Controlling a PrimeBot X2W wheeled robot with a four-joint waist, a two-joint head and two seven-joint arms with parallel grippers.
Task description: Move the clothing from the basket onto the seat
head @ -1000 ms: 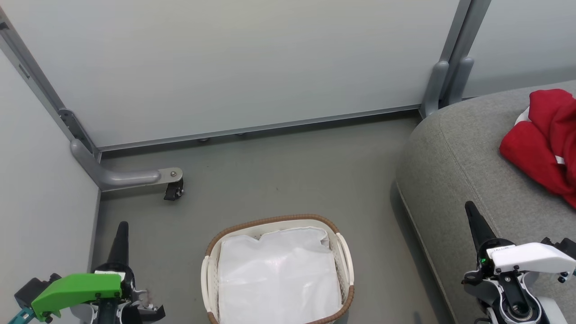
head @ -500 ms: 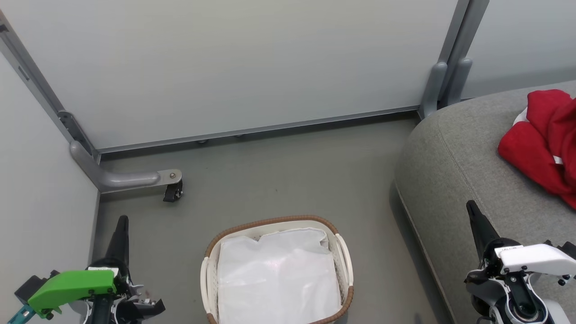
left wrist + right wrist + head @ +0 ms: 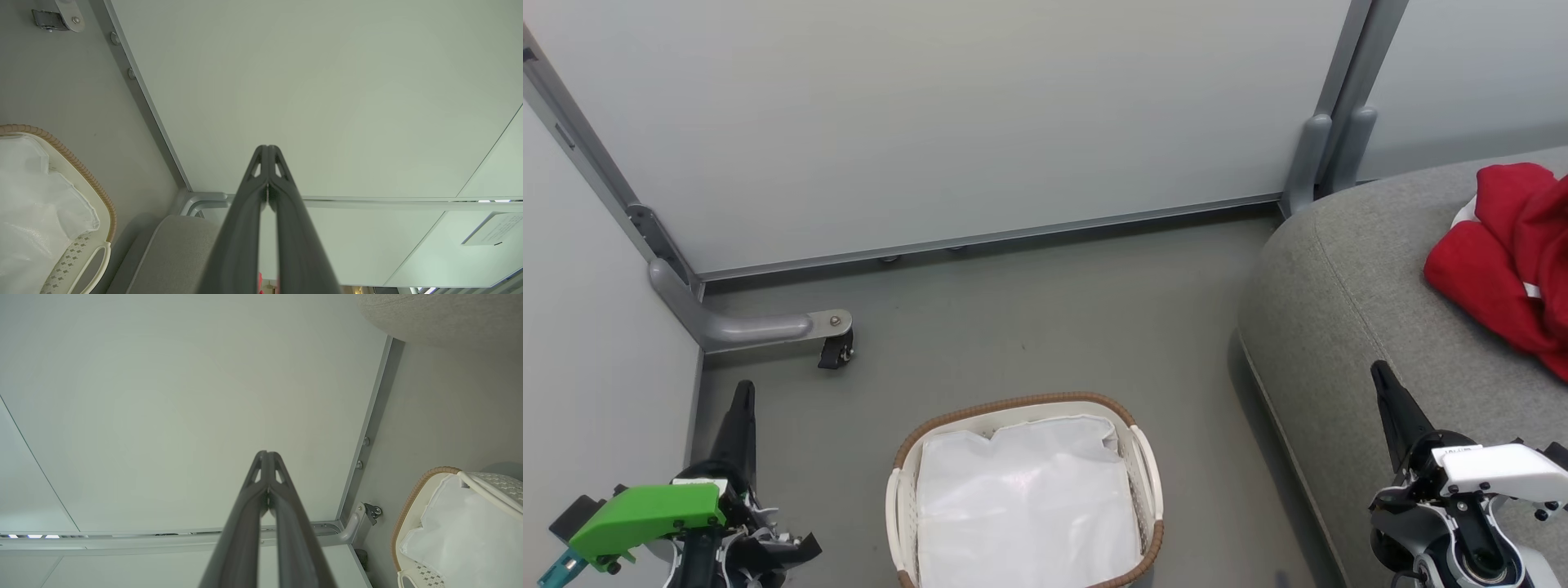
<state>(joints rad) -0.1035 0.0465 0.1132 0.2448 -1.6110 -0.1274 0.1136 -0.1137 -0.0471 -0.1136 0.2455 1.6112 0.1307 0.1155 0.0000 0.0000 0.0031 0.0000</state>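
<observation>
Barely shifted, left gripper (image 3: 742, 389) and right gripper (image 3: 1380, 372) are pressed together, empty. On the seat (image 3: 1347, 310) lies the clothing (image 3: 1499, 269) — basket (image 3: 1013, 404) holds just its liner (image 3: 1029, 506) — soft, light fabric, best pinched at a bunched fold

Surroundings: partitioned corner on a grey floor (image 3: 1029, 327).

Pale, matte partition panels (image 3: 947, 114) close off the far side, and a further panel (image 3: 596, 392) closes off the left. A grey metal base rail (image 3: 1013, 233) runs along the foot of the far panel, raised just off the floor, with small feet (image 3: 889, 258) beneath it. At the left corner, a curved grey support leg (image 3: 743, 327) extends out over the floor and ends in a black caster (image 3: 836, 351) resting on it. Two grey upright posts (image 3: 1327, 155) stand side by side at the right end of the rail. In the left wrist view, a white label (image 3: 490, 234) is fixed to a panel; its print is too small to read.
</observation>
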